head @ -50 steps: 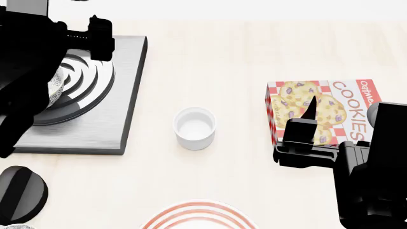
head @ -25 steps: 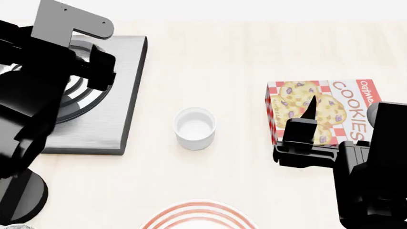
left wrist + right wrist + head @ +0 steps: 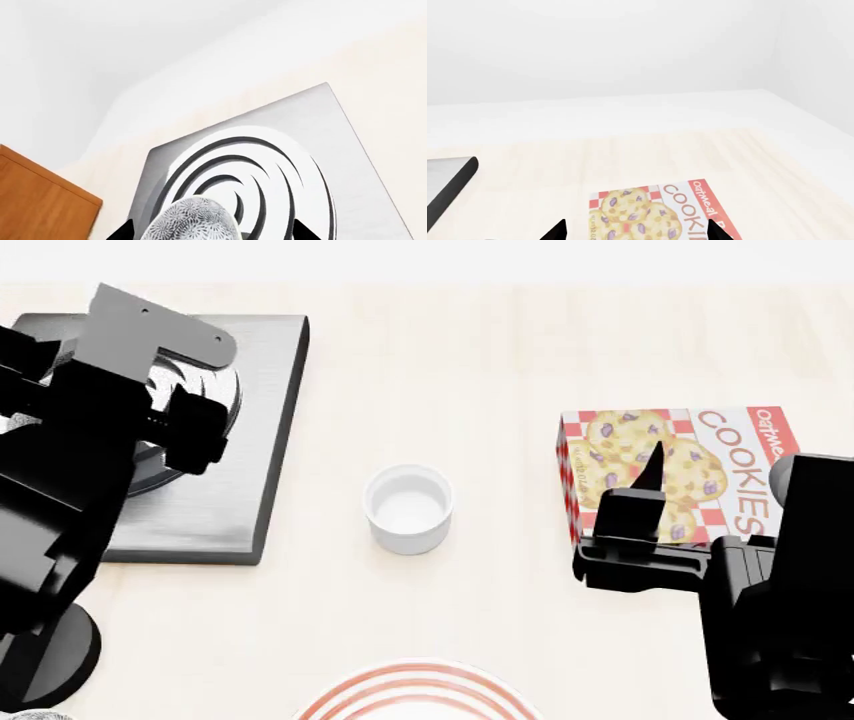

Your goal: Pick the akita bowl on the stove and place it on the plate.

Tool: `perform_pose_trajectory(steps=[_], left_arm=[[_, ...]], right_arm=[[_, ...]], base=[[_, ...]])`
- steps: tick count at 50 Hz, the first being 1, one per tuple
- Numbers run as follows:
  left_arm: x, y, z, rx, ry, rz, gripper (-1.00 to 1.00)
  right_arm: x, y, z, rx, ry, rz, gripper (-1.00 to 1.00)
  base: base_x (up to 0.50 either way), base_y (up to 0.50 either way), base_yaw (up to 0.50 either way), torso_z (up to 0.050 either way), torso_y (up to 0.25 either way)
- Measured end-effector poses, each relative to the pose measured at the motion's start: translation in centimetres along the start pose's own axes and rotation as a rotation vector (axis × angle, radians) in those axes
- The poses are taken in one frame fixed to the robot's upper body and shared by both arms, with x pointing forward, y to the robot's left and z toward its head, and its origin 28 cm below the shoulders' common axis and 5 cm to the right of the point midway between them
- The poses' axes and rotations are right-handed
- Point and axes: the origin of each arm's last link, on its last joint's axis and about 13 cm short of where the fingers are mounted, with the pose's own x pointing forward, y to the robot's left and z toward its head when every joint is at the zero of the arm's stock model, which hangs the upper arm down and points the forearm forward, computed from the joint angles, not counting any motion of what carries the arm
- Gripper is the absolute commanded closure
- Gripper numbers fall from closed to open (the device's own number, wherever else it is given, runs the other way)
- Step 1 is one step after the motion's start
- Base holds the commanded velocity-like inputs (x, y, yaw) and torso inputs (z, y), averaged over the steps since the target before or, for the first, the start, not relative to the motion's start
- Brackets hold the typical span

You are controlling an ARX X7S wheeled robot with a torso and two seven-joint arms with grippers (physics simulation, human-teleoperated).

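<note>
1. Speckled black-and-white akita bowl (image 3: pixel 192 220) sits between the left gripper (image 3: pixel 212 231) jaws, above the dark-grey ringed stove (image 3: pixel 347 160); whether they are clamped, I cannot tell.
2. Right gripper (image 3: pixel 635 231) jaws wide, idle.
3. Risk: a weak rim grip lets it slip before the red-ringed white plate (image 3: pixel 416 695).

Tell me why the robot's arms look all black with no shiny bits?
In the head view, the left gripper and right gripper render as flat black shapes without highlights. In the left wrist view, the stove looks evenly bright; the akita bowl stays sharp.
</note>
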Motion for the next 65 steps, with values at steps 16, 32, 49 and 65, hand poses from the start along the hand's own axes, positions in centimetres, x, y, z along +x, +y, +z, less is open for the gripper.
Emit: perform_pose_trajectory(steps=[16, 32, 49, 65], left_arm=[[0.2, 0.0, -1.1, 0.009, 0.052, 0.005, -1.0], [0.4, 0.1, -1.9, 0.011, 0.093, 0.005, -1.0], [0.6, 0.3, -2.9, 0.003, 0.132, -0.011, -1.0], [0.9, 0.5, -3.6, 0.002, 0.151, -0.015, -1.0]], right_arm=[[0.0, 0.0, 0.0, 0.0, 0.001, 0.0, -1.0], [0.0, 0.0, 0.0, 0.001, 0.001, -0.001, -1.0], [0.1, 0.0, -0.1, 0.001, 0.001, -0.001, -1.0], [0.0, 0.0, -0.1, 0.001, 0.002, -0.002, -1.0]], base=[[0.0, 0.0, 0.0, 0.0, 0.0], [0.0, 0.0, 0.0, 0.0, 0.0], [0.0, 0.0, 0.0, 0.0, 0.0], [0.0, 0.0, 0.0, 0.0, 0.0]])
